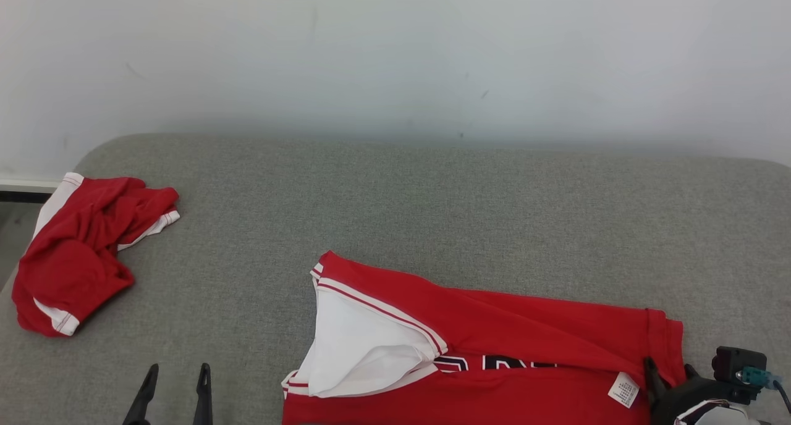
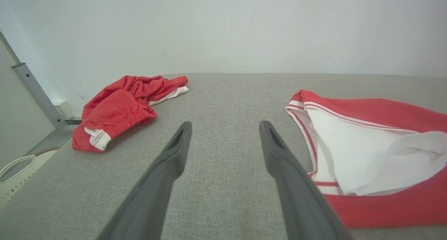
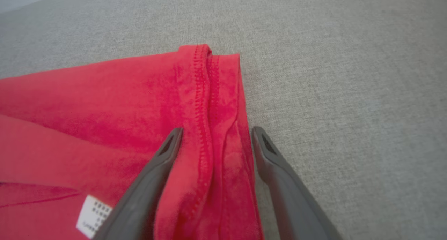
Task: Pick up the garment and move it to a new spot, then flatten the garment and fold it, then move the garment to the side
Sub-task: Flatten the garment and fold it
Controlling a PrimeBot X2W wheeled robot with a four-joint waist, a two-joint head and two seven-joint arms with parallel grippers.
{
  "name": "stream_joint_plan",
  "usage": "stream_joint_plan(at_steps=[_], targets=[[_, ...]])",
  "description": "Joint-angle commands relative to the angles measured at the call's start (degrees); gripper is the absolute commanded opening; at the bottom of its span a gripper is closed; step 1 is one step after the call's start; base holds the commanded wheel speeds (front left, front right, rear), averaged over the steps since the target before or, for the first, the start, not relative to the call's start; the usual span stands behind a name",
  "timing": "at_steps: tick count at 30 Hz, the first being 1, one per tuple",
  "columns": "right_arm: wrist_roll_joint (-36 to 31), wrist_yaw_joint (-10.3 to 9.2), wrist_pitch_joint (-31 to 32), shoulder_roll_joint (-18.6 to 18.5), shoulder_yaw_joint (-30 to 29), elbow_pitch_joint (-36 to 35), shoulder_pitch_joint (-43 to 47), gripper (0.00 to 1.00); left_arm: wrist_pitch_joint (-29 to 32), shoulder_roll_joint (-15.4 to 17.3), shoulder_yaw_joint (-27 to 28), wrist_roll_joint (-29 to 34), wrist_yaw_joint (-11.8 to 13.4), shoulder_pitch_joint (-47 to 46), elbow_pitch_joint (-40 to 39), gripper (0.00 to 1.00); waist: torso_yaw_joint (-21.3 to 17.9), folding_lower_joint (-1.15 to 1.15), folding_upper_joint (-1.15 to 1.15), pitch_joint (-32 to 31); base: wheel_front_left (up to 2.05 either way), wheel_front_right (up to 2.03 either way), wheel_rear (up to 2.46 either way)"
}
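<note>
A crumpled red bundle with white trim lies ahead and left of the left jaws, which stand released over the bare grey desk. Just right of them begins the garment: a red jersey lying folded, its white inside showing at a striped opening, dark letters partly hidden, a white label near the hem. The right jaws, released, straddle that stitched hem.

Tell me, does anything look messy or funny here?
Yes. The red shirt isn't flat: its white part is flipped open at one end, and its label pokes out near the hem. A second red garment lies crumpled at the left edge of the grey surface.
</note>
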Motion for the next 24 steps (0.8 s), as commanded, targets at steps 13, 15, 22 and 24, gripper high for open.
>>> stream_joint_plan(at_steps=[13,15,22,24], targets=[[3.6,-0.19,-1.5,-4.3,0.3,2.8,-1.3,0.0,-0.2,-1.9,3.8,1.2,-1.5,1.2,0.5,1.0,-1.9,0.0,0.0,-0.5,0.0,0.0,0.0],[3.5,-0.16,-2.0,-6.1,-0.1,3.0,-1.6,0.0,-0.2,-2.3,4.0,1.5,-1.8,1.0,0.6,1.0,-2.1,0.0,0.0,-0.5,0.0,0.0,0.0],[4.4,-0.15,-2.4,-8.4,0.8,-1.9,-3.8,0.0,-0.2,-3.4,5.4,2.0,-2.1,1.5,0.6,1.0,-3.7,0.0,0.0,-0.4,0.0,0.0,0.0],[6.5,-0.15,-0.9,-7.2,1.9,-6.2,-3.9,0.0,-0.2,-3.6,5.9,2.0,-2.2,1.8,0.6,1.0,-4.3,0.0,0.0,-0.3,0.0,0.0,0.0]])
